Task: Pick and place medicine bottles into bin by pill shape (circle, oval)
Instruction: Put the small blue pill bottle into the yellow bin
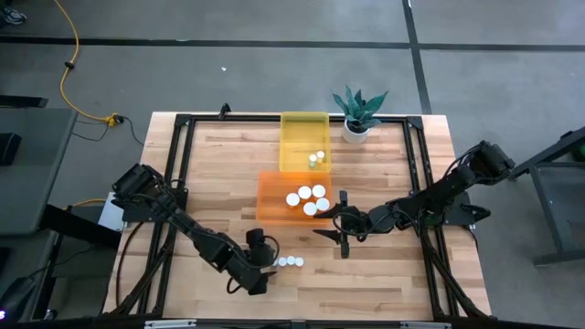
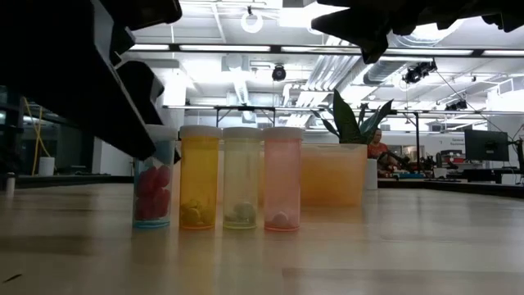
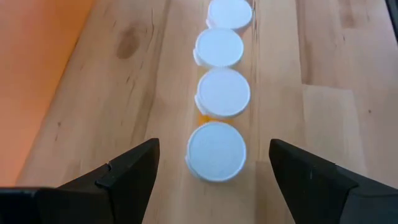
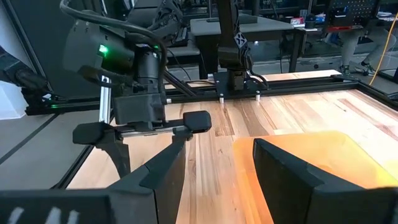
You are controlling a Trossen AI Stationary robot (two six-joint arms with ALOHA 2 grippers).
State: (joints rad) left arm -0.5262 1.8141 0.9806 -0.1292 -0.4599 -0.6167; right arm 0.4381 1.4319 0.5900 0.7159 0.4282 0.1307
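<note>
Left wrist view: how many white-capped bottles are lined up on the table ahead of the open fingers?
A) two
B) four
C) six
B: four white caps show in a row, the nearest bottle between the left gripper fingers, which stand open and apart from it; the low view shows the same four standing bottles.

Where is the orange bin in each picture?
High view: the orange bin sits mid-table, just in front of the yellow bin.
Low view: it is the orange block behind the row of bottles.
Left wrist view: an orange patch beside the white caps.
Right wrist view: the orange glow past the right tool.
Shared landmark: the wooden table.
</note>
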